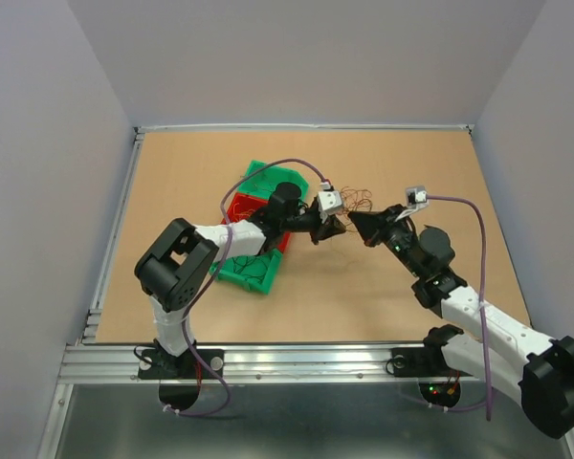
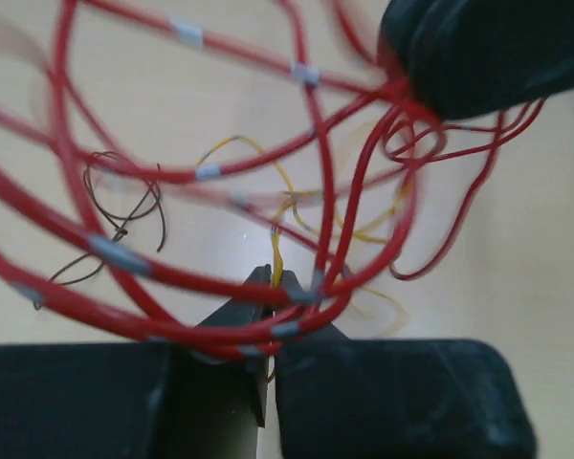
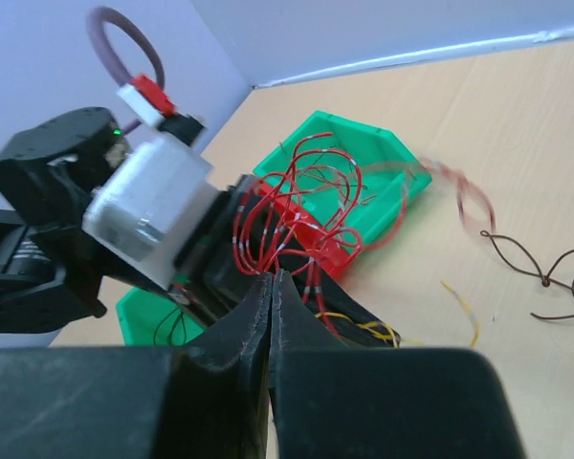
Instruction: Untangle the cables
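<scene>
Above mid-table, just right of the green bins (image 1: 253, 277), your left gripper (image 2: 271, 287) and right gripper (image 3: 272, 287) nearly meet, each pinched closed on the red cables (image 2: 208, 173). Brown strands (image 2: 124, 206) lie loose on the tabletop (image 1: 364, 287).

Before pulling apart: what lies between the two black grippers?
Loops of thin red wire, plus a thin yellow wire, span from left gripper to right gripper; left wrist view.

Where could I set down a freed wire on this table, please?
Bare brown tabletop runs along the far edge, and again between the arms and the near aluminium rail. It is crowded mid-table: the green plastic bins, the left gripper, the right gripper and the thin red wire loops they grip.
</scene>
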### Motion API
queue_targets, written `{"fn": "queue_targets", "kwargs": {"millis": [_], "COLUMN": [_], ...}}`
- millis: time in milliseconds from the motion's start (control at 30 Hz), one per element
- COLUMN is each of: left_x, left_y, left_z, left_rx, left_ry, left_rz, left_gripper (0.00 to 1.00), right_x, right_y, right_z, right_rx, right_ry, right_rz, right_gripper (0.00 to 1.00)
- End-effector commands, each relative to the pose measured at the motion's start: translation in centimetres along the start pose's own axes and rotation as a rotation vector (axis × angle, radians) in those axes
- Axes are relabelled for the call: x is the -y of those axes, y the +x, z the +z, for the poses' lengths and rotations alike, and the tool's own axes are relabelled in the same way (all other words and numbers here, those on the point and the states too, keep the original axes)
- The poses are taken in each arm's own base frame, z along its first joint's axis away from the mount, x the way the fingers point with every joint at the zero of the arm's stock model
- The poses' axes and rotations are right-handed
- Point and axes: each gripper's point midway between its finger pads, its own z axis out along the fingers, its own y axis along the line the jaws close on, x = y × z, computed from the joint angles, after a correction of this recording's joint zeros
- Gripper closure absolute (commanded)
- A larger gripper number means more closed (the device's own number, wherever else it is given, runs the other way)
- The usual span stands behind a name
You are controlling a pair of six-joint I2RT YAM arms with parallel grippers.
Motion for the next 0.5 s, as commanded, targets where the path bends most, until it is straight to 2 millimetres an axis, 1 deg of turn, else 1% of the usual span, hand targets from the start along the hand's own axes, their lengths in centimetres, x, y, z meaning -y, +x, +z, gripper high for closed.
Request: {"fn": "queue_targets", "kwargs": {"millis": [0, 33, 67, 100, 133, 167, 200, 233, 267, 300, 333, 367, 400, 433, 467], "left_x": [-0.4, -1.7, -2.2, -3.0, -3.9, -5.5, -6.4, -7.5, -9.4, -10.2, -11.0, -12.3, -12.7, -12.9, -13.1], "left_y": [-1.3, -1.0, -2.3, -3.3, -3.0, -3.8, -4.1, -4.3, -4.2, -4.2, -4.2, -4.0, -4.2, -4.0, -4.2], "left_z": [0.3, -0.4, -1.2, -1.9, -2.9, -4.4, -5.2, -6.0, -7.4, -8.1, -8.7, -9.9, -10.3, -10.7, -11.0], "left_rx": [-0.003, -0.007, 0.024, 0.065, 0.071, 0.098, 0.114, 0.123, 0.132, 0.138, 0.147, 0.153, 0.169, 0.176, 0.183], "left_ry": [-0.005, -0.074, -0.109, -0.145, -0.189, -0.238, -0.266, -0.297, -0.347, -0.371, -0.401, -0.441, -0.455, -0.464, -0.473], "left_rz": [0.003, 0.005, 0.006, 0.013, -0.008, -0.019, -0.063, -0.084, -0.110, -0.127, -0.155, -0.157, -0.178, -0.200, -0.202], "left_gripper": [1.00, 1.00, 1.00, 1.00, 1.00, 1.00, 1.00, 1.00, 1.00, 1.00, 1.00, 1.00, 1.00, 1.00, 1.00], "right_x": [-0.4, 0.7, 3.0, 4.1, 5.3, 7.5, 8.5, 8.8, 10.3, 11.1, 11.5, 11.4, 11.4, 11.9, 12.0], "right_y": [-2.8, -2.3, -3.3, -3.8, -4.2, -5.3, -5.6, -6.8, -7.7, -7.6, -7.9, -9.5, -9.9, -9.5, -9.8], "right_z": [-1.0, -1.3, -1.8, -2.5, -3.2, -5.1, -6.2, -7.9, -9.7, -11.0, -12.3, -14.5, -15.7, -16.7, -17.6], "right_rx": [0.129, 0.111, 0.168, 0.191, 0.216, 0.279, 0.311, 0.374, 0.448, 0.479, 0.516, 0.619, 0.662, 0.668, 0.695], "right_ry": [-0.001, 0.054, 0.185, 0.250, 0.323, 0.461, 0.527, 0.571, 0.669, 0.716, 0.744, 0.765, 0.771, 0.799, 0.808], "right_rz": [-0.013, -0.027, -0.030, -0.033, -0.033, -0.034, -0.027, -0.010, 0.003, 0.010, 0.013, 0.047, 0.062, 0.061, 0.070], "right_gripper": [0.99, 0.99, 1.00, 1.00, 0.99, 0.99, 0.99, 1.00, 0.99, 0.99, 0.99, 0.99, 0.99, 0.99, 0.99]}}
